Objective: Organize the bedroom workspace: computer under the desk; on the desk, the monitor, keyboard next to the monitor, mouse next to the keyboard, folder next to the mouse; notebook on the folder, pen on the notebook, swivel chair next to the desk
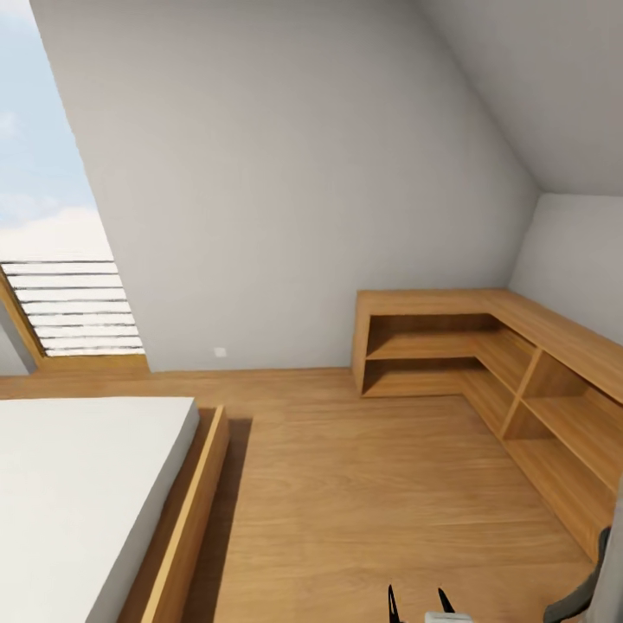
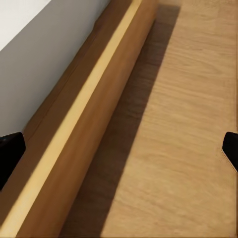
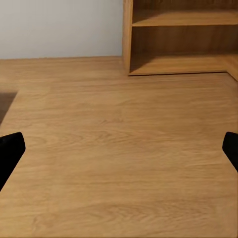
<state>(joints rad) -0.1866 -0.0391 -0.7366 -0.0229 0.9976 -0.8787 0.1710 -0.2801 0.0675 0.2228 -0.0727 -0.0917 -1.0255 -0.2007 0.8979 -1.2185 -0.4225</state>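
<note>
Swivel chair (image 1: pixel 581 597): grey edge at the head view's lower right corner, beside wooden shelving (image 1: pixel 519 363). Left gripper (image 2: pixel 119 148) spread wide over bed frame (image 2: pixel 84 129); right gripper (image 3: pixel 119 148) likewise spread, grasping nothing.

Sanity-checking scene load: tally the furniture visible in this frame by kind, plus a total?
Bed: 1
Corner shelf unit, wooden, L-shaped: 1
Swivel chair, only an edge at the head view's lower right: 1
Total: 3
Both grippers, left and right, are open with nothing between their fingertips.
</note>
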